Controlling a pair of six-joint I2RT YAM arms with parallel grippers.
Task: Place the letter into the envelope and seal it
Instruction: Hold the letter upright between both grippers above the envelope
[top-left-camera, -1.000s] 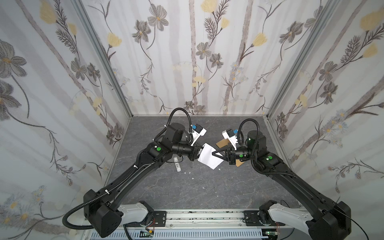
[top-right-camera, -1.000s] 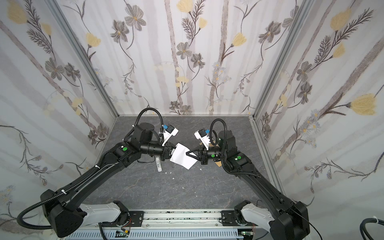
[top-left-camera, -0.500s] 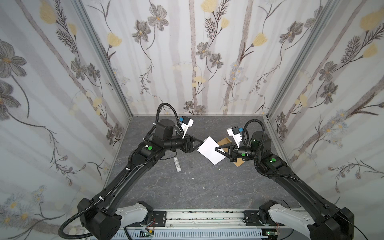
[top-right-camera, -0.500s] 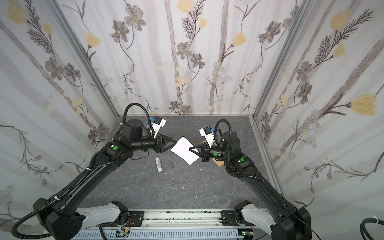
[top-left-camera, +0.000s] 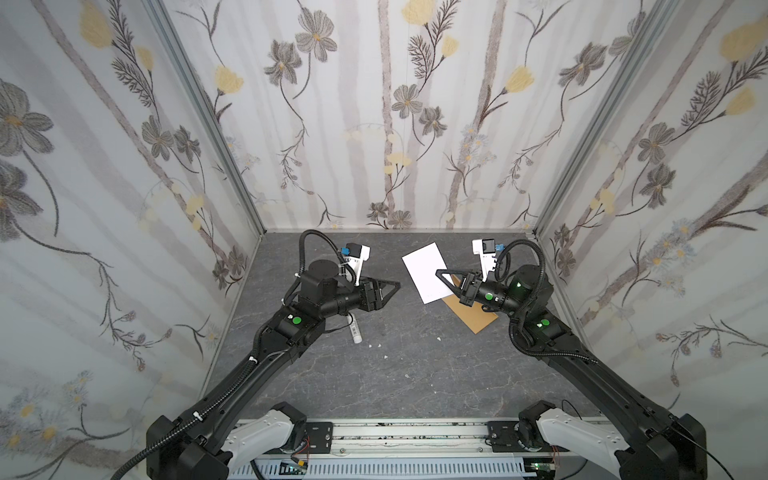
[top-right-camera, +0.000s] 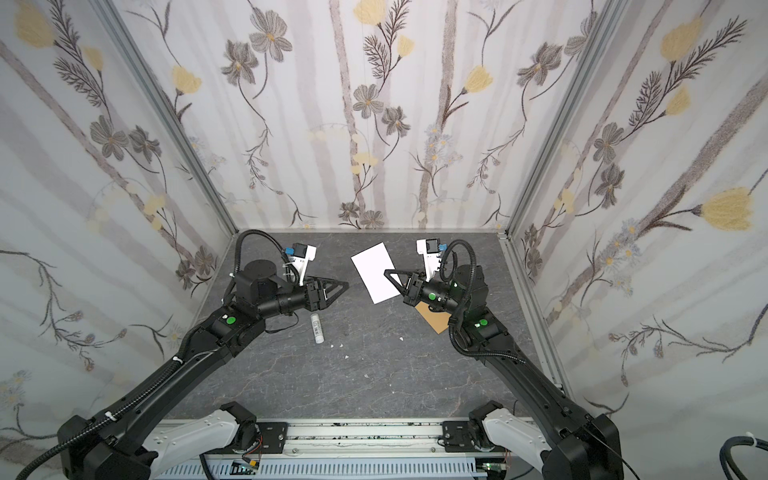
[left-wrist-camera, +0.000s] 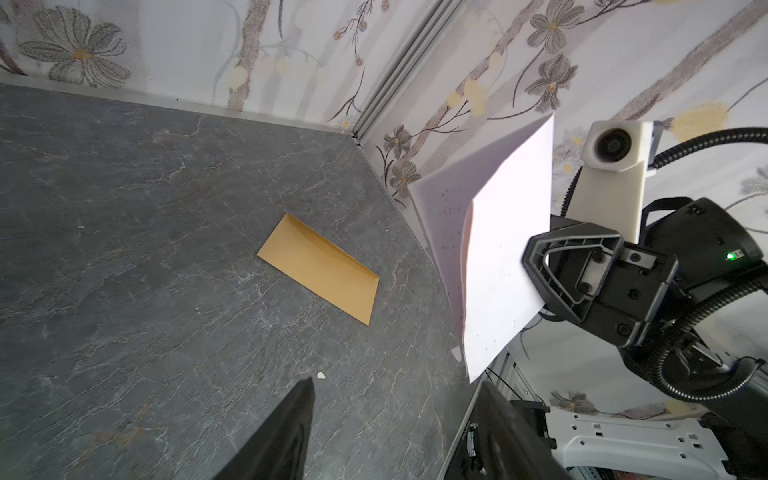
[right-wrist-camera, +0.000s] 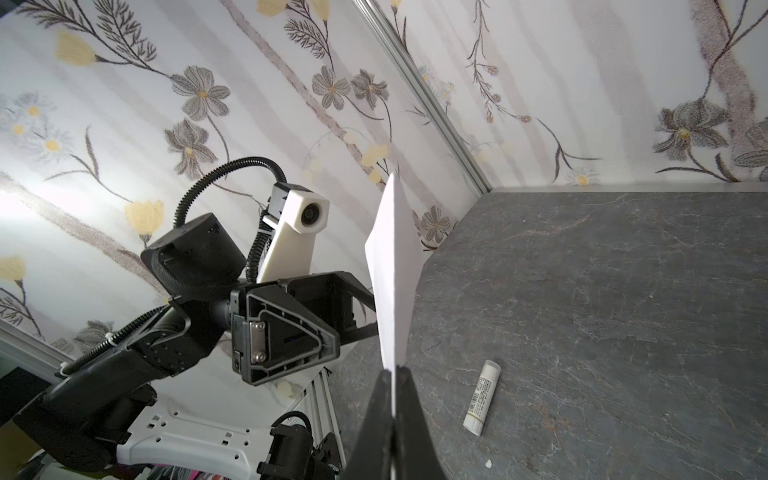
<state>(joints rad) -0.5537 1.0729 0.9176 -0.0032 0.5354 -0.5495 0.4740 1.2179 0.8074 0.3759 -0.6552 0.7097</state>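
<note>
Pinching the letter (top-left-camera: 422, 266) at one edge, the right tool (top-left-camera: 438, 273) is clenched on it and holds the sheet above the worktop (top-left-camera: 395, 374), plain white side up in both top views. The right wrist view shows the sheet (right-wrist-camera: 395, 270) rising edge-on from the closed tips. The envelope (left-wrist-camera: 320, 270) lies flat on the worktop below that tool, partly hidden by the letter and arm in both top views. The left tool (top-left-camera: 397, 286) is released and empty, jaws spread, pointing toward the letter but well apart from it. A white tube (top-left-camera: 354, 330) lies beside the left arm.
</note>
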